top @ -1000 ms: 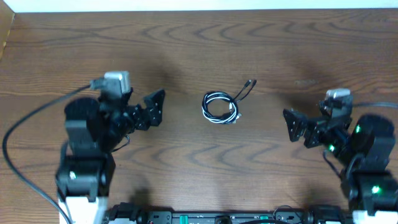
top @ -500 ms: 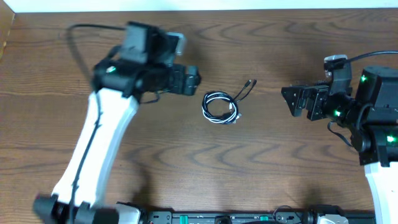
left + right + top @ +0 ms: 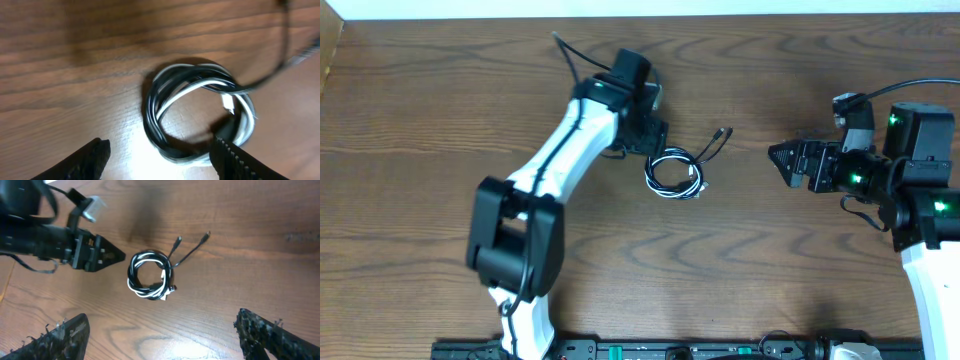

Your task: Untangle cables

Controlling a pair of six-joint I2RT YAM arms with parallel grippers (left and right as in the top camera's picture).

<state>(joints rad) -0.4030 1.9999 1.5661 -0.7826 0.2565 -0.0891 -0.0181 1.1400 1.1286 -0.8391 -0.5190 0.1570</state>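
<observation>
Black and white cable coil point(image 3: 673, 172) is seen lying mid-table point(image 3: 620, 280), plug ends trailing toward 1 o'clock. The left gripper point(image 3: 162, 160), just beside it at 11 o'clock, is shown spread only by its wrist view. The right gripper point(image 3: 165, 335), well apart at 3 o'clock, is likewise spread.

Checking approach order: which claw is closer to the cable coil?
The left claw: it sits at the upper-left edge of the cable coil, while the right claw hangs far off to the coil's right.
</observation>
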